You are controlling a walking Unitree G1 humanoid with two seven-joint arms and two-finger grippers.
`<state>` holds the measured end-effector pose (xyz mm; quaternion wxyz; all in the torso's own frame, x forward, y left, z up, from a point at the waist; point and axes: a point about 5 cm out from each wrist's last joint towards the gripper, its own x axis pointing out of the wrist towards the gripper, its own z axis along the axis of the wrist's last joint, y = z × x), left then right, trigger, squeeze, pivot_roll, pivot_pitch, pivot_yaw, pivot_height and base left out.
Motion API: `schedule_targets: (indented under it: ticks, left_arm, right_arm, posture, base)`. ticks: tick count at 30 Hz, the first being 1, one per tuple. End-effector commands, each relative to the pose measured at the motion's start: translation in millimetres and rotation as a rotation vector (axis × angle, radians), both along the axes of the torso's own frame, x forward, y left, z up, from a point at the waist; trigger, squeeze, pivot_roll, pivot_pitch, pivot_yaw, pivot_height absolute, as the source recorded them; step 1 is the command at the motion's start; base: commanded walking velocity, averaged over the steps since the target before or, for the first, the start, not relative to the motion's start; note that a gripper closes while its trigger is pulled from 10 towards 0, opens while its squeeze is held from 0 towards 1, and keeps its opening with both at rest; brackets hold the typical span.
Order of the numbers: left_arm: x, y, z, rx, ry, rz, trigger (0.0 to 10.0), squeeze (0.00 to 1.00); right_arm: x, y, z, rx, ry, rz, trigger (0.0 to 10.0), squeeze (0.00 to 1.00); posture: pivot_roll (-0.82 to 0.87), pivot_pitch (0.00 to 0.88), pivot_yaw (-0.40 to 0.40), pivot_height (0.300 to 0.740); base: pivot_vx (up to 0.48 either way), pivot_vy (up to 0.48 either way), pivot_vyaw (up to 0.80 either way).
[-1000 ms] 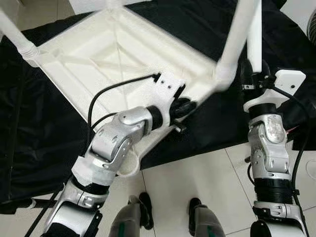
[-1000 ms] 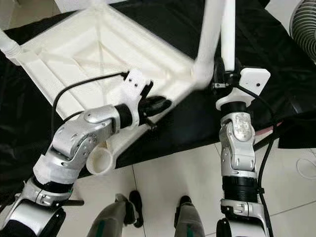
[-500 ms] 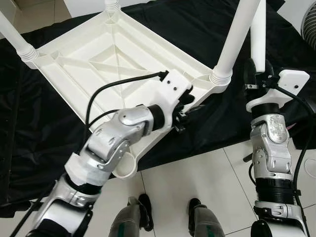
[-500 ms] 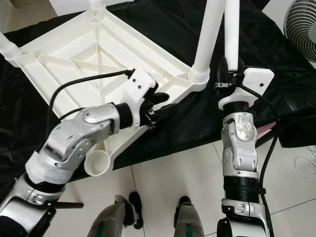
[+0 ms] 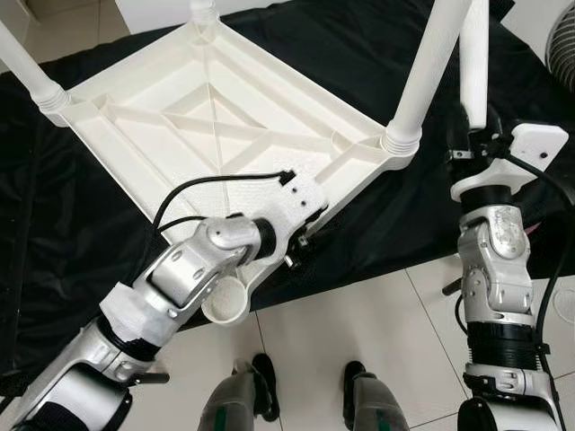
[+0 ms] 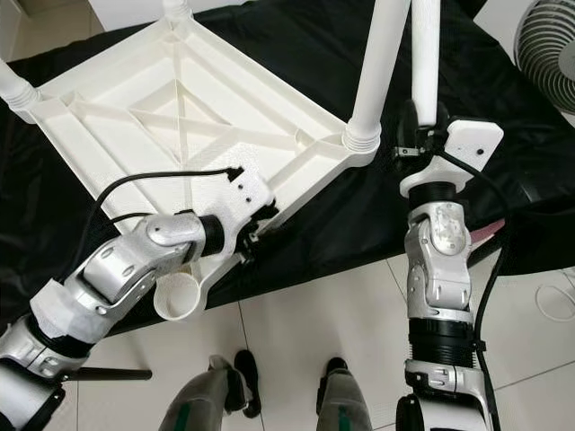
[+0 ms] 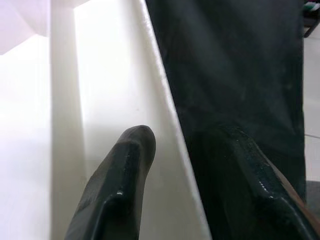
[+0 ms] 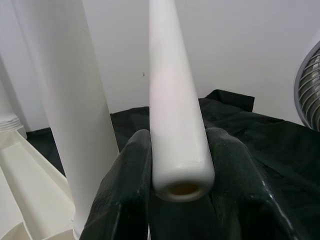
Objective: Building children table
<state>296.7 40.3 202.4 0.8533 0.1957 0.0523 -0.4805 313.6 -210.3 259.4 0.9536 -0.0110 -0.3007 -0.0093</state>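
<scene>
We see a black cloth (image 5: 81, 242) spread over a raised surface, its near edge hanging above the pale tiled floor (image 5: 359, 332). Directly on the cloth lies the upturned white table top (image 5: 180, 135), ribbed underside up, its near corner socket (image 5: 225, 302) jutting past the cloth's near edge over the tiles.

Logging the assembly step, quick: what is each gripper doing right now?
Left gripper: open, fingers astride the tabletop edge.
Right gripper: shut on a loose leg, held slanting forward.
</scene>
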Motion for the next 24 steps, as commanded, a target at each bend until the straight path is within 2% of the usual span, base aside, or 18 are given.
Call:
schedule_targets:
  ticks: [1,8,13,14,15,19,20,21,22,24]
  left_arm:
    - [-14.1,-1.8,-10,0.051,0.117,-0.256,10.0,0.0]
    - [-16.5,15.4,-1,0.039,0.11,-0.27,10.0,0.0]
    - [-19.0,21.8,1,0.049,0.115,-0.273,10.0,0.0]
    - [-20.8,25.1,0,0.059,0.121,-0.276,9.0,0.0]
    - [-22.5,27.1,-1,0.065,0.125,-0.28,4.4,0.0]
    - [-23.4,28.4,-2,0.071,0.128,-0.275,4.5,0.0]
    - [-23.4,27.8,-3,0.072,0.128,-0.274,2.7,0.0]
    - [-23.3,26.5,-4,0.072,0.127,-0.271,1.8,0.0]
    - [-23.9,24.8,-4,0.071,0.129,-0.275,0.0,0.0]
    - [-24.3,24.1,-5,0.072,0.131,-0.285,0.0,0.0]
  right_arm:
    - [-4.6,2.2,6,-0.011,-0.041,0.009,10.0,0.0]
    - [-3.9,2.5,4,-0.012,-0.034,0.01,10.0,0.0]
    - [-4.0,2.7,4,-0.012,-0.033,0.011,10.0,0.0]
    - [-3.6,2.8,4,-0.012,-0.032,0.012,10.0,0.0]
    - [-3.6,2.8,4,-0.013,-0.031,0.012,10.0,0.0]
    - [-3.3,3.2,4,-0.013,-0.029,0.014,10.0,0.0]
    - [-3.2,3.5,4,-0.013,-0.028,0.015,10.0,0.0]
    - [-3.3,3.7,3,-0.014,-0.028,0.015,10.0,0.0]
    - [-3.5,3.8,4,-0.015,-0.027,0.015,10.0,0.0]
    - [-3.7,3.8,4,-0.016,-0.027,0.015,10.0,0.0]
  posture:
    - [-0.1,0.237,0.141,0.74]
    - [-0.1,0.237,0.141,0.74]
    - [-0.09,0.24,0.14,0.74]
    - [-0.09,0.24,0.14,0.74]
    - [-0.09,0.24,0.138,0.74]
    - [-0.09,0.24,0.138,0.74]
    - [-0.09,0.24,0.138,0.74]
    - [-0.09,0.242,0.136,0.74]
    - [-0.09,0.242,0.136,0.74]
    - [-0.09,0.242,0.136,0.74]
  base:
    - [0.0,0.0,0.0]
    - [0.0,0.0,0.0]
    - [0.0,0.0,0.0]
    - [0.0,0.0,0.0]
    - [0.0,0.0,0.0]
    - [0.0,0.0,0.0]
    - [0.0,0.0,0.0]
    - [0.0,0.0,0.0]
    - [0.0,0.0,0.0]
    - [0.0,0.0,0.0]
